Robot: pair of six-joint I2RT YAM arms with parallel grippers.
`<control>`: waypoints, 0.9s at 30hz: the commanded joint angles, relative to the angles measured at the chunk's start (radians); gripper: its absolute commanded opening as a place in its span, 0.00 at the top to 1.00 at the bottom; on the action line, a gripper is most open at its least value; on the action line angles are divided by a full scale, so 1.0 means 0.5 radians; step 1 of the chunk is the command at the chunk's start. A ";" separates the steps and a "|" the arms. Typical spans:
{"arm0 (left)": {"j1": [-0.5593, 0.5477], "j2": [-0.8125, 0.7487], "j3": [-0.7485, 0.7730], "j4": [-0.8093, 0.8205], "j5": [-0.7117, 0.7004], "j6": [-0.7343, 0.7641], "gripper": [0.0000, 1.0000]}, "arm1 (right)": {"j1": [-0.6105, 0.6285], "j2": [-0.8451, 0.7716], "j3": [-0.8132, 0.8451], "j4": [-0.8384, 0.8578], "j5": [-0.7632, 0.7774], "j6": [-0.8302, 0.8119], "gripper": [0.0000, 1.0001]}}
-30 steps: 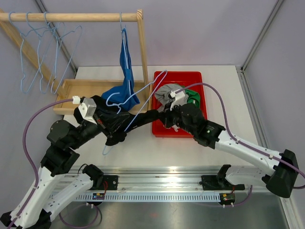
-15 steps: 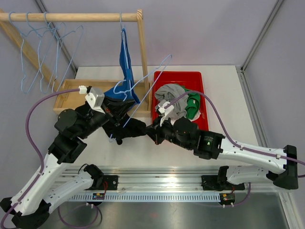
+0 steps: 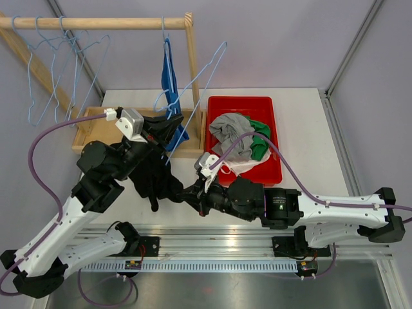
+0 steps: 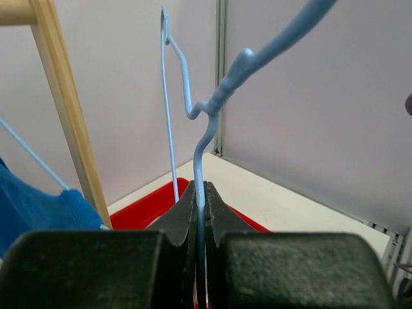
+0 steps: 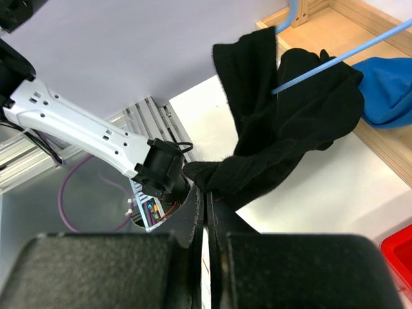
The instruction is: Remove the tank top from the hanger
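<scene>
The left gripper has its jaws closed tight on the neck of the light blue wire hanger, holding it raised and tilted above the bench, one shoulder up toward the back wall. The black tank top hangs below it, between the two arms. In the right wrist view the blue wire runs into the bunched fabric, so the garment looks not yet free. To the right, the right gripper has its jaws pinched shut on a lower fold of the cloth. I judge the task roughly midway: both grips are set, but the top has yet to be drawn off the wire. The fabric looks soft, crumpled and limp.
</scene>
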 commanded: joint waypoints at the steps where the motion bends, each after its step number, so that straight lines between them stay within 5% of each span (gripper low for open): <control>1: -0.073 0.037 0.106 0.270 -0.219 0.161 1.00 | 0.037 0.032 0.092 0.054 0.111 -0.043 1.00; 11: -0.294 0.089 0.060 0.543 -0.548 0.437 1.00 | 0.055 0.029 0.086 0.035 0.136 -0.040 1.00; 18: -0.481 0.184 0.091 0.506 -0.744 0.713 1.00 | 0.061 -0.011 0.086 0.020 0.173 -0.068 1.00; 27: -0.540 0.062 0.385 0.197 -0.839 0.658 1.00 | 0.058 0.130 0.079 -0.023 0.347 -0.092 1.00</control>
